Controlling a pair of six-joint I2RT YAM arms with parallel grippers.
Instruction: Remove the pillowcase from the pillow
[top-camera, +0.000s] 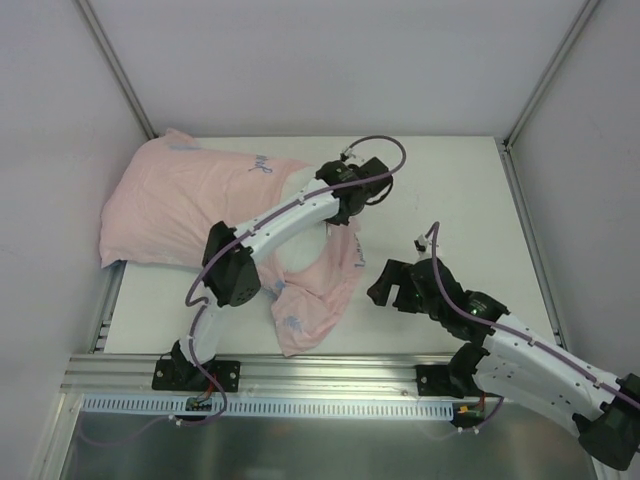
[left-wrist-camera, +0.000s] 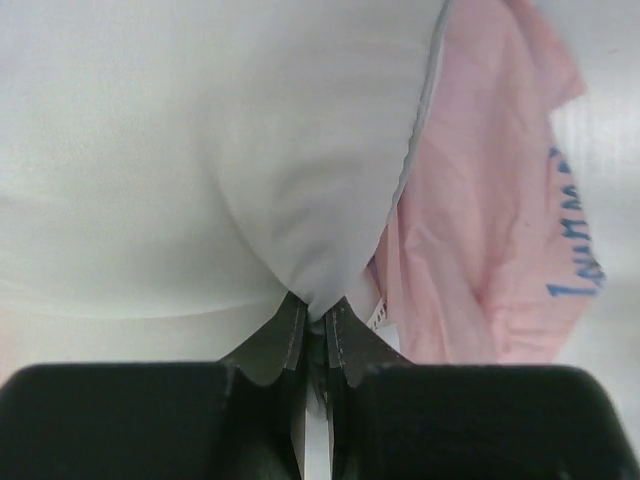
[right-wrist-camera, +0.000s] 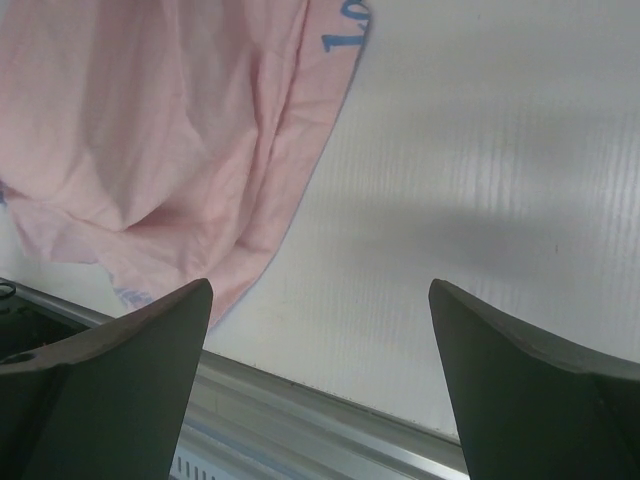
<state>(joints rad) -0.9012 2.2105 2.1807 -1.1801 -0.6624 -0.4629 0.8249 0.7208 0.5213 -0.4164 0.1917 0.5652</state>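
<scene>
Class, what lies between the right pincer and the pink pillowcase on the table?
Only bare white table. The right wrist view shows it: the open right pincer sits apart from the pink pillowcase.

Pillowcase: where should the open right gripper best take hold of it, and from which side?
Probably the pillowcase's loose edge, from the right: it lies slack and empty on the table nearest the right gripper, while the left gripper pinches the pillow.

I see a soft white cloth pillow (left-wrist-camera: 200, 150), a pink cloth pillowcase (top-camera: 170, 200), a smooth matt worktop (top-camera: 440, 190) and a shiny metal rail (top-camera: 330, 372).
</scene>
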